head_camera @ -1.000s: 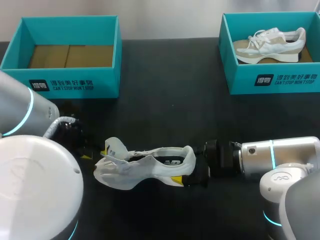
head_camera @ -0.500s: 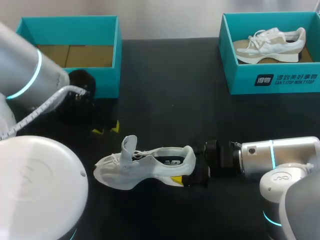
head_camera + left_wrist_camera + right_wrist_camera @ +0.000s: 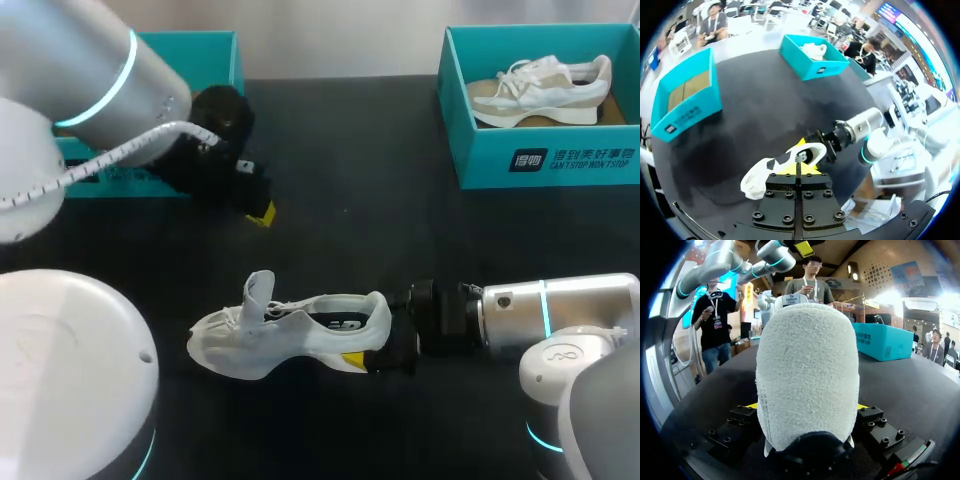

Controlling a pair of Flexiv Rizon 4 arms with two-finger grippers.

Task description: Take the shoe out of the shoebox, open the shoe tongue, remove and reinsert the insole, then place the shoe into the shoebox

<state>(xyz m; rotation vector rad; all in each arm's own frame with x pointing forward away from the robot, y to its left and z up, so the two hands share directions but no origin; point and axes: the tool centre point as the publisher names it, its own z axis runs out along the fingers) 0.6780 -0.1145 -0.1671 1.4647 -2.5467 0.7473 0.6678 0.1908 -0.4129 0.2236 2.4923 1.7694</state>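
A white shoe [image 3: 290,335] lies on the black table with its toe to the left and its tongue [image 3: 260,290] standing up. My right gripper [image 3: 385,338] comes in from the right and is shut on the shoe's heel, which fills the right wrist view [image 3: 807,375] between the yellow fingertips [image 3: 751,405]. My left gripper [image 3: 262,213] hangs above the table behind the shoe, shut and empty. In the left wrist view the shoe [image 3: 785,162] lies below and ahead of the left gripper [image 3: 797,170].
A teal shoebox [image 3: 215,45] with a cardboard floor stands at the back left, partly hidden by my left arm. Another teal shoebox [image 3: 540,160] at the back right holds a beige and white shoe [image 3: 540,88].
My left gripper has let go of the shoe's tongue, risen and swung back and to the right, and shut its fingers. The tongue now stands up. The right arm has kept still.
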